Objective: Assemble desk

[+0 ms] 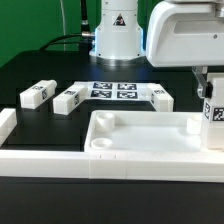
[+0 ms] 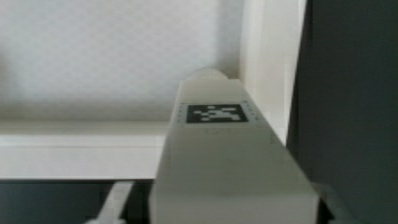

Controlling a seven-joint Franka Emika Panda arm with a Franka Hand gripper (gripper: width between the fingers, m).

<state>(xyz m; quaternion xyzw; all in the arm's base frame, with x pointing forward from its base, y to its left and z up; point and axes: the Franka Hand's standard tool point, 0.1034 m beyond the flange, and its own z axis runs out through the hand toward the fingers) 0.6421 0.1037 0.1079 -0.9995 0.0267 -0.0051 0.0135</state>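
at tabletop [image 1: 150,135] corner, cropped leg block [image 1: 214,115]

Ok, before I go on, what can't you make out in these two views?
- Whether the jaws grip the upright leg: the exterior view's right edge cuts them off; in the wrist view the leg fills the lower middle.
- Whether its lower end touches the tabletop: wrist view, hidden by the leg itself.
- Tag patterns on the three loose legs: exterior view, too small.
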